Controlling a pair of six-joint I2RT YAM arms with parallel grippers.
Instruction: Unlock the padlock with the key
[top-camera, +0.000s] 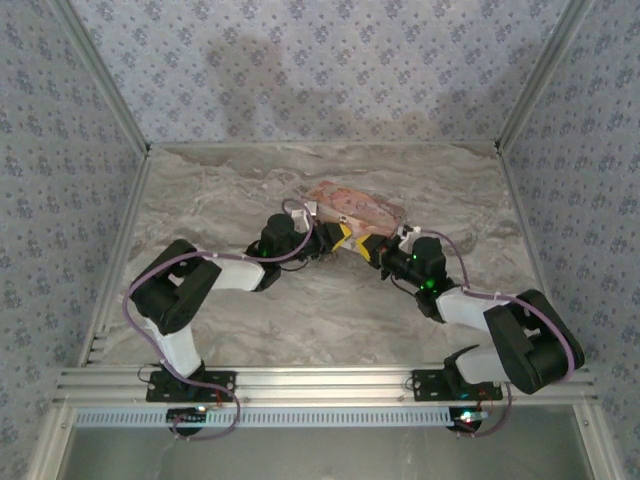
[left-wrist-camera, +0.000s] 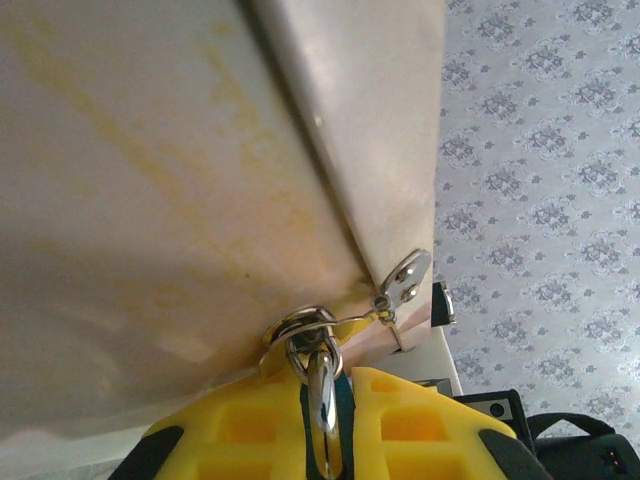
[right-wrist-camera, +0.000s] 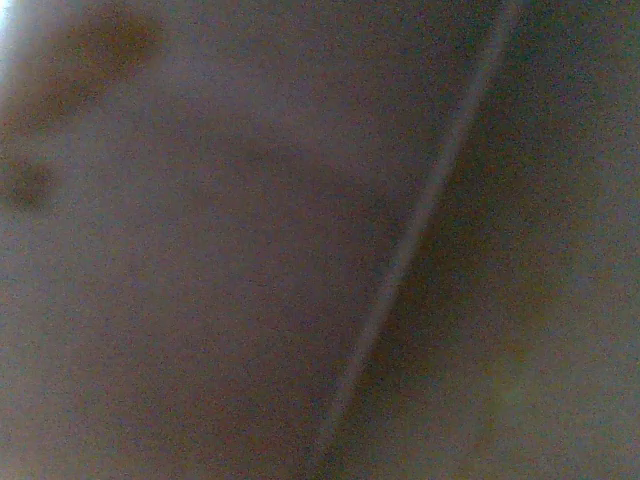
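Your left gripper sits at the near edge of the pink box. It is clamped on a small silver-and-blue piece that I take for the padlock, whose loop pokes out toward the box's underside. A thin wire ring runs from that loop to a small flat silver tab, part of the box's latch, which is fixed just beside the box's corner.

Your right gripper is at the box's near right edge with its jaws together. Its own view is a dark blur, so you cannot tell whether anything is pinched there.

The padlock looks to be held by a narrow edge, and a sideways push from the key could twist it out of the grip. With both grippers crowded against the box, they may also collide or shove it.
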